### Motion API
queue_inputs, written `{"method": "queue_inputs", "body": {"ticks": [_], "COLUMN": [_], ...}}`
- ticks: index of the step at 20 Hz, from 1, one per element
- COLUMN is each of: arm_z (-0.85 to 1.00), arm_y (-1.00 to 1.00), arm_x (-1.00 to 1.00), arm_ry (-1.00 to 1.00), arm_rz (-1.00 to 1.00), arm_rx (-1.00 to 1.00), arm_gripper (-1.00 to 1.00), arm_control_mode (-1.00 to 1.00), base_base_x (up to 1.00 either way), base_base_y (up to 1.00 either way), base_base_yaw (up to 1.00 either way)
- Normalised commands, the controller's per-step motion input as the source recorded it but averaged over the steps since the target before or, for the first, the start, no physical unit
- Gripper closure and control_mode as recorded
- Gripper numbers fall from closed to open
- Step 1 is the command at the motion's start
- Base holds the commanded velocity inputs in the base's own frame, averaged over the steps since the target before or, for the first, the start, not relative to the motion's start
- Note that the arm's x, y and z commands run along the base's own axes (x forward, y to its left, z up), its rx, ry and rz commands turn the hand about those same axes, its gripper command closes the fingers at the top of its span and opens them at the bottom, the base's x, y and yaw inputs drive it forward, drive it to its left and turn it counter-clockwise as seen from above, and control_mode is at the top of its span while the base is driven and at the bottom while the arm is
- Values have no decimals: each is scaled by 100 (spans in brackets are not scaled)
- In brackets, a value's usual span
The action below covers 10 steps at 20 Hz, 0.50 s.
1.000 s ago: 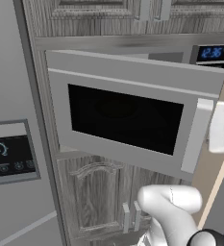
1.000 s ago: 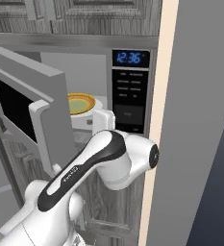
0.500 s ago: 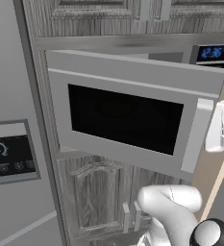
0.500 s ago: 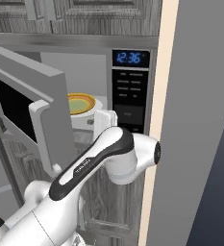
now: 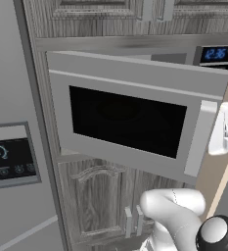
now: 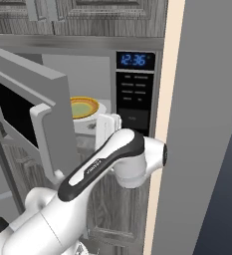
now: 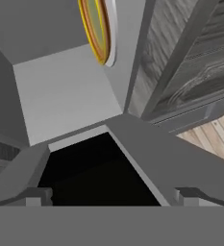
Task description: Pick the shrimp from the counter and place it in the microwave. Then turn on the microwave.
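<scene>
We cannot make out the shrimp; a yellow bowl [image 6: 83, 106] sits on the white plate [image 6: 103, 107] inside the microwave [image 6: 135, 94] cavity. The microwave door [image 5: 130, 125] stands swung open. The gripper [image 7: 111, 196] faces the door's inner edge with its fingers [image 7: 36, 196] spread wide, holding nothing, near the cavity mouth.

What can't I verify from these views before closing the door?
- Shrimp: cannot be made out; in the right base view the yellow bowl inside the microwave looks empty, though the door hides part of it.
- Cavity floor: partly hidden by the arm and open door.
- Gripper: open, its tips in view near the hand view's bottom edge.
</scene>
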Motion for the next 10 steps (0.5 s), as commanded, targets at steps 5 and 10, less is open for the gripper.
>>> {"method": "queue_inputs", "body": {"ticks": [5, 10], "arm_z": [0, 0], "arm_y": [14, 16], "arm_x": [-15, -11], "arm_ry": [0, 0], "arm_rz": [5, 4], "arm_rx": [2, 4], "arm_gripper": [-100, -100], "arm_control_mode": [-100, -100], "base_base_x": [0, 0], "base_base_y": [0, 0], "base_base_yaw": [0, 0]}}
